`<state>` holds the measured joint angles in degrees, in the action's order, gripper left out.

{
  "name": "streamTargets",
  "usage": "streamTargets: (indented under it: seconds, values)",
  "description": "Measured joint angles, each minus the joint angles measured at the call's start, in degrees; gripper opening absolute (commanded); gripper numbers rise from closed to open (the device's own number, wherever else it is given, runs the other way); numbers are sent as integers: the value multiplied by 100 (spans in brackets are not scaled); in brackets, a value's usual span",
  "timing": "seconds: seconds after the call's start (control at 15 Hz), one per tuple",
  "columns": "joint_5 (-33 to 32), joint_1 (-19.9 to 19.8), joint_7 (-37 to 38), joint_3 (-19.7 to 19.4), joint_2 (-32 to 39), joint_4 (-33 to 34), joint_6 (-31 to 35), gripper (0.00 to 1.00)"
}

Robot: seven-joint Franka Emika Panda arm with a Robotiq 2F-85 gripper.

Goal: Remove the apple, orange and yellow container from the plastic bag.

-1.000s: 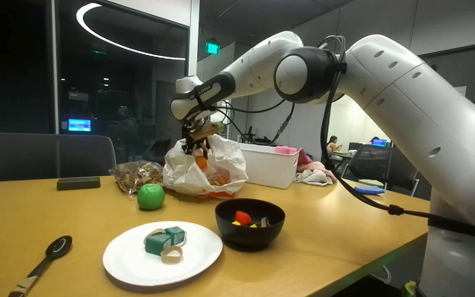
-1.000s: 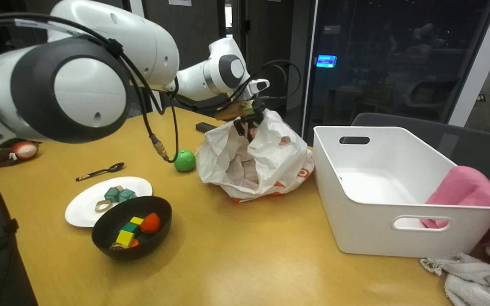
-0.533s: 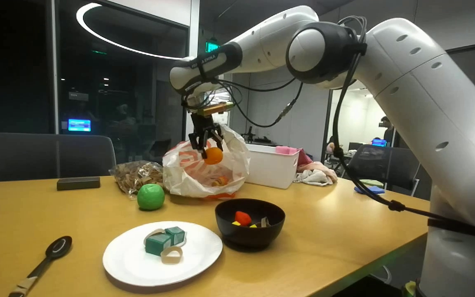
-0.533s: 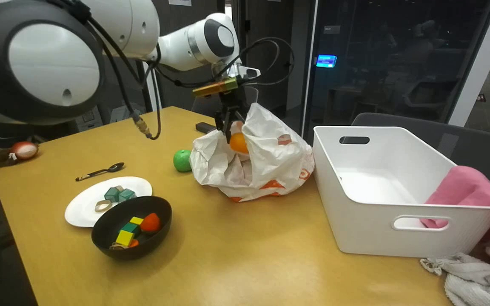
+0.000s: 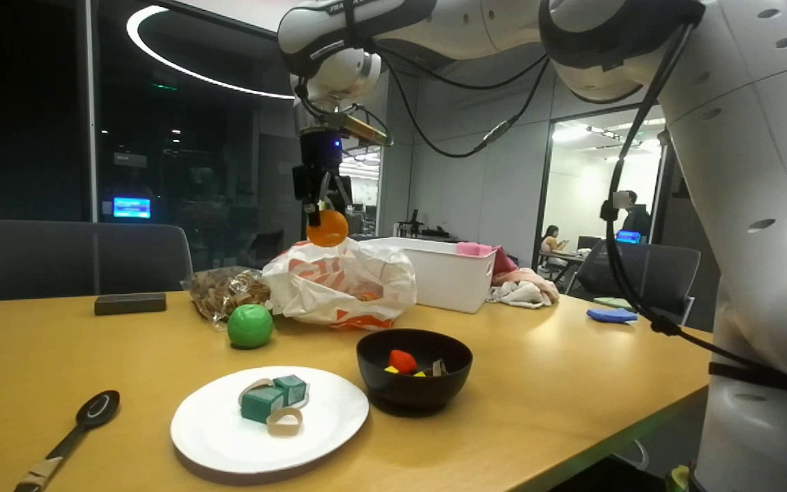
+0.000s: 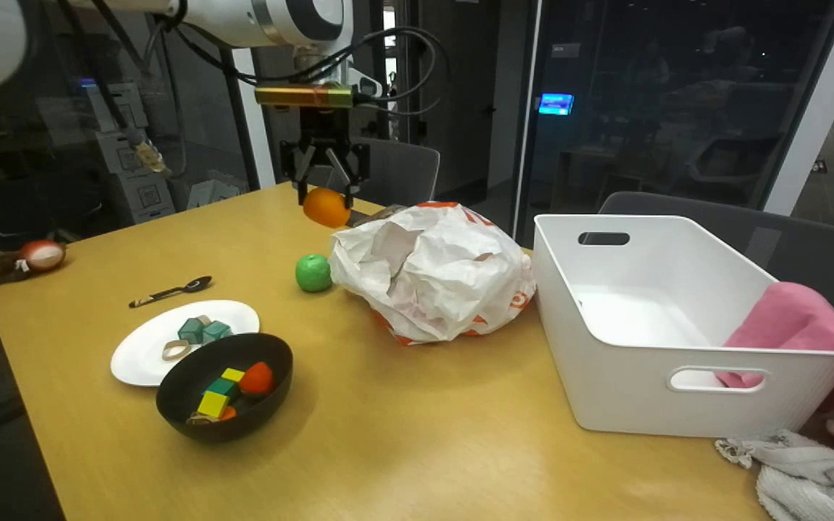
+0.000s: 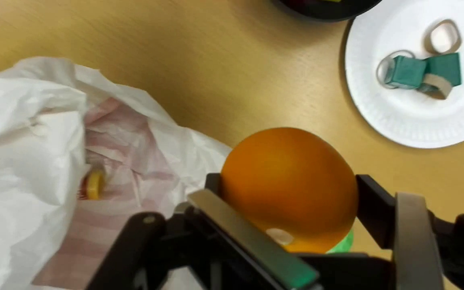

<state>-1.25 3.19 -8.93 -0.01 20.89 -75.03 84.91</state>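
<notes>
My tool point(image 6: 326, 200) grips the orange point(image 7: 288, 177), clear of the bag point(image 6: 453, 278) below — removal seems nearly done; next, I should lower it to the worktop point(image 6: 417, 427).

In an exterior view, the robot arm point(image 5: 482, 27) bears the letters "FRA" point(image 5: 336, 7) (what follows is unclear), while red print point(image 5: 318, 273) on the plastic bag point(image 6: 439, 278) is too creased to read.
</notes>
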Motion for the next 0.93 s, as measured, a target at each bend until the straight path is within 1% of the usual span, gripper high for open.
streamTargets:
  seconds: [0.13, 0.4, 0.67, 0.93]
  values:
    - [225, -1, -384, 156, -153, -451, 233, 57]
    - [305, 27, -1202, 551, -242, -1456, 1115, 57]
    - [200, 134, -2015, 837, -241, -2272, 2084, 57]
    - [-139, 125, -2740, 898, -285, -2783, 3118, 57]
